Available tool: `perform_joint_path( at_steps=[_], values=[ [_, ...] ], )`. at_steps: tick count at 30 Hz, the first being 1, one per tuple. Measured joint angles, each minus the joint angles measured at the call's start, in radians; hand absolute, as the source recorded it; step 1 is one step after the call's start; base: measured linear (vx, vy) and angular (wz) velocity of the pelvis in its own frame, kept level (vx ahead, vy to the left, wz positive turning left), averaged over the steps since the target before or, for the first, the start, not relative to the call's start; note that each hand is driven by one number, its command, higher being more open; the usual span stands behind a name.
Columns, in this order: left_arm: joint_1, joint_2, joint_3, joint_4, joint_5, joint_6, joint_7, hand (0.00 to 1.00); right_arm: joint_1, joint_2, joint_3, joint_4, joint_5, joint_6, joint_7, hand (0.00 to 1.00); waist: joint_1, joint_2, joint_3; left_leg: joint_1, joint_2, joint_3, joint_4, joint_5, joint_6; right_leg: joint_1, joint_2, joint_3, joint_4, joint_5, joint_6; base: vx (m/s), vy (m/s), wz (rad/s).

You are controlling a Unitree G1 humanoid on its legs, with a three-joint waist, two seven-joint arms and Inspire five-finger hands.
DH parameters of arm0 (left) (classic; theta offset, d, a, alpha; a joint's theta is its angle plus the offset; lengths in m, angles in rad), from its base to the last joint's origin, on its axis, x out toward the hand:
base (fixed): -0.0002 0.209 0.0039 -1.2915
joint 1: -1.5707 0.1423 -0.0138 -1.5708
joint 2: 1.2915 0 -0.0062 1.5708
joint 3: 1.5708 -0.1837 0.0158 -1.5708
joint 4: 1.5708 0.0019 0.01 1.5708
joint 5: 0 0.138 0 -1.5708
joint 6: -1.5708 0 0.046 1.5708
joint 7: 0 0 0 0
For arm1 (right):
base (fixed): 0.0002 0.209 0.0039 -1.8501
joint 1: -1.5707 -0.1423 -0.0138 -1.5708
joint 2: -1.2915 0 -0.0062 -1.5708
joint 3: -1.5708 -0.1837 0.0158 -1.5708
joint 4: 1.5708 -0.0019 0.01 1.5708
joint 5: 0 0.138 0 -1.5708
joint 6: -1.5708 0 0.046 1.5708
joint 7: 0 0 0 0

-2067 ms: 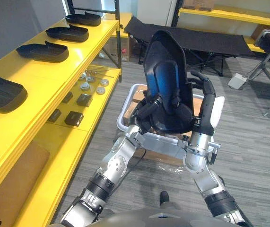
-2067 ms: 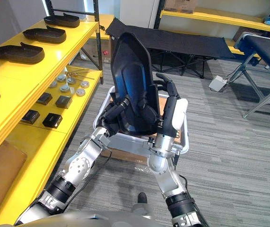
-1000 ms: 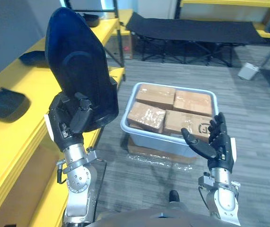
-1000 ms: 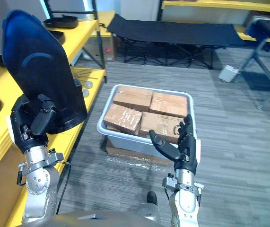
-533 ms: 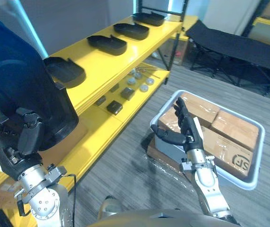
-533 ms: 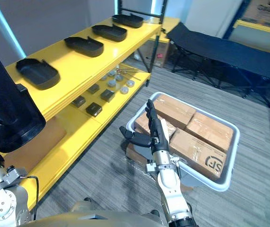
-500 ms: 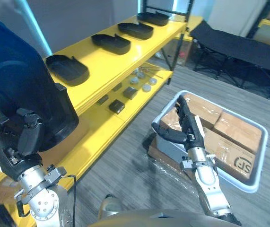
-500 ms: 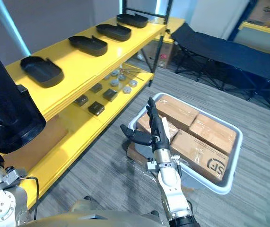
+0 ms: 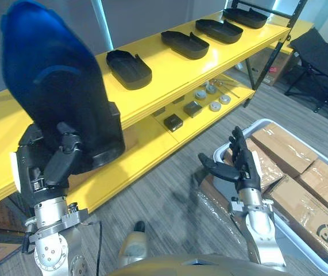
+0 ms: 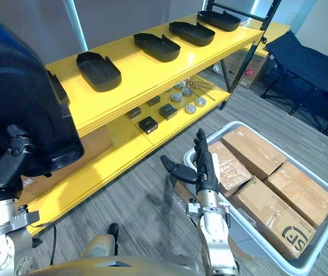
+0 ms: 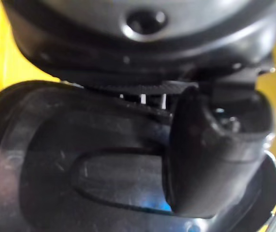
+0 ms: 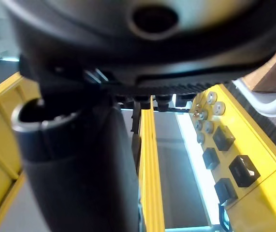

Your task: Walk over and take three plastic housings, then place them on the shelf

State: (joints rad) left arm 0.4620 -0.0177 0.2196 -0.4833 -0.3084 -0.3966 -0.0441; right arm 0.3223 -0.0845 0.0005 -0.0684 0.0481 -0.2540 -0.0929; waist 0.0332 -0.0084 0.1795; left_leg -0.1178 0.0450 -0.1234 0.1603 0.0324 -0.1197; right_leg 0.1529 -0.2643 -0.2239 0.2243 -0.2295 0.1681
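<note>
My left hand [image 9: 54, 164] is shut on a large dark blue-black plastic housing [image 9: 57, 98], held upright in front of the yellow shelf [image 9: 169, 69]; the left wrist view has the housing [image 11: 70, 159] pressed against my thumb. Several more black housings lie in a row on the shelf's top board, the nearest housing [image 9: 128, 68] just right of the held one. My right hand [image 9: 239, 167] hangs open and empty over the floor beside the grey bin.
A grey bin [image 10: 324, 236] of cardboard boxes [image 10: 278, 213] stands on the floor at the right. Small black blocks and round metal parts [image 10: 175, 102] lie on the shelf's lower board. A black cot [image 10: 313, 63] stands at the far right.
The camera has swung left, so the shelf's near end is now in view and the bin sits farther right. The held housing stays raised in my left hand; the right hand has opened.
</note>
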Motion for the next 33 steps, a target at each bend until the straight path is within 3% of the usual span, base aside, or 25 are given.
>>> perform_joint_path(
  at_steps=[2,4,6,9,11,12,13,14,16,17,19,20,21,22,23,24,26,28,29,30,32,33],
  values=[
    [-0.031,0.02,-0.042,0.0,0.0,0.001,-0.028,0.0,0.029,0.009,-0.026,-0.006,0.017,-0.009,0.001,1.0,-0.02,0.003,0.003,-0.024,-0.028,-0.049,0.01,0.012,0.002,-0.003,0.006,0.05,0.025,-0.017,-0.017,0.06,-0.036,0.92],
    [-0.075,0.037,-0.081,0.001,0.004,0.001,-0.03,0.0,0.027,0.006,-0.045,-0.006,0.032,-0.02,0.014,1.0,-0.017,0.015,0.013,-0.068,-0.032,-0.061,0.055,0.014,0.002,-0.011,0.016,0.043,0.038,-0.021,-0.012,0.01,-0.003,0.63],
    [-0.113,0.038,-0.108,0.002,0.004,0.0,0.0,0.0,-0.022,-0.01,-0.053,-0.006,0.036,-0.054,0.026,1.0,-0.016,0.042,0.059,-0.087,-0.017,-0.059,0.1,0.014,0.002,-0.008,0.039,0.036,0.051,-0.022,-0.014,-0.11,-0.024,0.21],
    [-0.107,0.035,-0.107,0.011,0.004,-0.001,0.073,0.0,-0.063,-0.035,-0.052,-0.023,-0.014,-0.102,0.012,1.0,-0.017,0.061,0.088,-0.075,-0.003,-0.053,0.097,0.015,0.003,-0.008,0.049,0.033,0.083,-0.06,-0.024,-0.18,-0.048,0.03],
    [-0.088,0.034,-0.104,0.012,0.003,-0.001,0.096,0.0,-0.054,-0.034,-0.052,-0.028,0.001,-0.134,0.008,1.0,-0.017,0.06,0.093,-0.065,0.002,-0.046,0.078,0.007,0.009,-0.002,0.05,0.018,0.102,-0.083,-0.032,-0.13,-0.043,0.26],
    [-0.087,0.034,-0.104,0.013,0.004,-0.002,0.101,0.0,-0.053,-0.033,-0.057,-0.034,0.018,-0.147,0.004,1.0,-0.021,0.042,0.104,-0.069,0.005,-0.027,0.081,0.0,0.016,0.004,0.039,0.004,0.105,-0.089,-0.039,-0.07,-0.006,0.37],
    [-0.088,0.033,-0.104,0.013,0.005,-0.004,0.101,0.0,-0.057,-0.028,-0.059,-0.036,0.025,-0.155,0.002,1.0,-0.019,0.041,0.108,-0.08,0.01,-0.009,0.114,-0.011,0.028,0.005,0.032,0.004,0.108,-0.091,-0.043,-0.07,0.065,0.24],
    [-0.087,0.032,-0.103,0.013,0.006,-0.013,0.106,0.0,-0.067,-0.029,-0.07,-0.04,0.048,-0.171,-0.004,1.0,-0.007,0.053,0.114,-0.109,0.019,0.037,0.226,-0.056,0.061,0.008,0.033,0.005,0.113,-0.095,-0.038,-0.04,0.122,0.04],
    [-0.088,0.032,-0.085,0.012,0.01,-0.023,0.11,0.0,-0.077,-0.019,-0.067,-0.051,0.056,-0.182,-0.02,1.0,-0.003,0.054,0.114,-0.118,0.006,0.059,0.287,-0.11,0.043,0.026,0.017,0.005,0.131,-0.115,-0.016,0.01,0.112,0.01],
    [-0.089,0.032,-0.073,0.01,0.011,-0.023,0.114,0.0,-0.084,0.0,-0.061,-0.055,0.056,-0.196,-0.028,1.0,0.001,0.032,0.119,-0.127,-0.011,0.07,0.326,-0.14,0.052,0.035,-0.001,0.007,0.132,-0.131,-0.019,0.07,0.124,0.04],
    [-0.094,0.032,-0.047,0.008,0.037,-0.022,0.122,0.0,-0.1,0.027,-0.056,-0.068,0.053,-0.206,-0.055,1.0,0.004,0.023,0.116,-0.152,-0.036,0.083,0.407,-0.201,0.085,0.065,-0.024,0.01,0.111,-0.154,-0.056,0.16,0.199,0.14],
    [-0.094,0.033,-0.032,0.008,0.052,-0.019,0.12,0.0,-0.101,0.04,-0.051,-0.068,0.052,-0.206,-0.075,1.0,0.014,0.015,0.098,-0.151,-0.059,0.098,0.419,-0.236,0.091,0.083,-0.035,0.016,0.132,-0.144,-0.113,0.25,0.214,0.25],
    [-0.099,0.03,-0.026,0.008,0.05,-0.017,0.12,0.0,-0.102,0.042,-0.051,-0.068,0.052,-0.207,-0.082,1.0,0.01,0.014,0.093,-0.153,-0.071,0.088,0.422,-0.243,0.1,0.057,-0.04,0.028,0.193,-0.113,-0.139,0.32,0.263,0.44],
    [-0.108,0.028,-0.022,0.008,0.048,-0.015,0.116,0.0,-0.101,0.043,-0.048,-0.068,0.054,-0.207,-0.085,1.0,0.008,0.014,0.085,-0.151,-0.08,0.069,0.419,-0.241,0.112,-0.01,-0.049,0.047,0.314,-0.041,-0.139,0.27,0.252,0.74],
    [-0.11,0.036,0.002,-0.002,0.049,-0.015,0.099,0.0,-0.107,0.054,-0.043,-0.068,0.053,-0.209,-0.084,1.0,0.011,0.007,0.08,-0.137,-0.09,0.041,0.399,-0.237,0.126,-0.105,-0.052,0.084,0.484,0.097,-0.147,0.28,0.231,0.72],
    [-0.11,0.042,0.01,-0.004,0.049,-0.015,0.096,0.0,-0.112,0.061,-0.041,-0.068,0.047,-0.209,-0.084,1.0,0.011,0.001,0.08,-0.118,-0.095,0.027,0.383,-0.237,0.134,-0.135,-0.052,0.104,0.541,0.159,-0.145,0.32,0.145,0.69],
    [-0.108,0.038,0.026,-0.005,0.044,-0.014,0.101,0.0,-0.148,0.066,-0.038,-0.068,-0.008,-0.213,-0.081,1.0,0.014,0.003,0.081,-0.034,-0.104,-0.017,0.323,-0.23,0.16,-0.194,-0.023,0.115,0.667,0.057,-0.123,0.36,0.063,0.56],
    [-0.108,0.035,0.035,-0.008,0.042,-0.014,0.105,0.0,-0.178,0.052,-0.037,-0.068,-0.032,-0.218,-0.067,1.0,0.018,0.01,0.082,0.031,-0.101,-0.04,0.273,-0.228,0.163,-0.208,0.016,0.096,0.618,0.006,-0.129,0.32,0.031,0.39],
    [-0.113,0.037,0.033,-0.011,0.04,-0.014,0.106,0.0,-0.194,0.033,-0.04,-0.072,-0.036,-0.233,-0.056,1.0,0.018,0.017,0.08,0.067,-0.096,-0.064,0.246,-0.228,0.163,-0.223,0.065,0.093,0.528,-0.025,-0.131,0.31,-0.015,0.64],
    [-0.123,0.038,0.029,-0.013,0.036,-0.015,0.104,0.0,-0.195,0.012,-0.055,-0.1,-0.035,-0.242,-0.045,1.0,0.012,0.026,0.07,0.076,-0.092,-0.096,0.235,-0.229,0.163,-0.242,0.122,0.118,0.413,-0.033,-0.13,0.23,-0.041,0.75],
    [-0.146,0.038,0.021,-0.013,0.035,-0.015,0.094,0.0,-0.198,-0.014,-0.088,-0.143,-0.035,-0.26,-0.04,1.0,-0.004,0.029,0.069,0.076,-0.098,-0.147,0.235,-0.232,0.156,-0.274,0.175,0.18,0.29,-0.028,-0.121,0.18,-0.082,1.03],
    [-0.157,0.042,0.009,-0.013,0.035,-0.015,0.088,0.0,-0.194,-0.035,-0.125,-0.19,-0.034,-0.264,-0.04,1.0,-0.021,0.018,0.063,0.076,-0.118,-0.191,0.242,-0.242,0.139,-0.282,0.195,0.241,0.198,0.004,-0.091,0.2,-0.133,1.16]
  ],
)
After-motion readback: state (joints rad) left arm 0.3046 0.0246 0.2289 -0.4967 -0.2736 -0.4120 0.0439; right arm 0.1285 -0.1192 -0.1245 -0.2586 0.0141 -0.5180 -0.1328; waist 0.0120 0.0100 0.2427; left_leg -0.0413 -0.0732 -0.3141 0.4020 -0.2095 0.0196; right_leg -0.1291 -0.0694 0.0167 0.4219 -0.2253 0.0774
